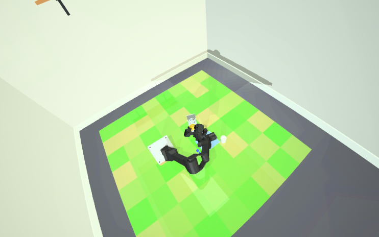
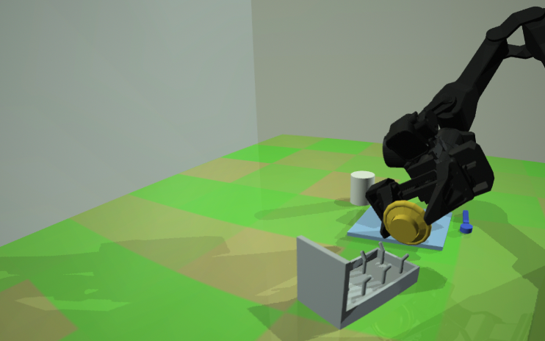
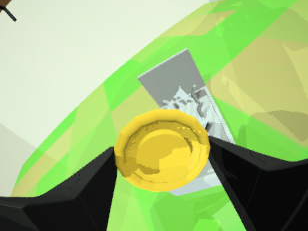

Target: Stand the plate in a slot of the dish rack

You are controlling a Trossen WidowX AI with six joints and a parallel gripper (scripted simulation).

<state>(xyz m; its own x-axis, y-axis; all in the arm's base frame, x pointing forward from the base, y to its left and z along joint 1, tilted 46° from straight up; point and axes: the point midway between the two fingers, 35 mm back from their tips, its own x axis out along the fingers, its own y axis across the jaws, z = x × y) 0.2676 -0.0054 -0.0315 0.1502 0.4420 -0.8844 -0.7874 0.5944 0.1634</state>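
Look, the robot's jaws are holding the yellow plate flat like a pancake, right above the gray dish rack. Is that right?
Not quite. The yellow plate is tipped up on its edge, nearly upright, not flat, as the exterior view shows. The jaws do hold it, above and just behind the gray dish rack.

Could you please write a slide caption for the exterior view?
Gripper holds the yellow plate on edge above the grey dish rack.

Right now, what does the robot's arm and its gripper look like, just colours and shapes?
The arm is matte black all over, built from chunky, angular links with rounded joints. The gripper is the same black, with a blocky body and two tapering, wedge-shaped fingers. No cables, labels or markings show. The arm rises from a white square base plate.
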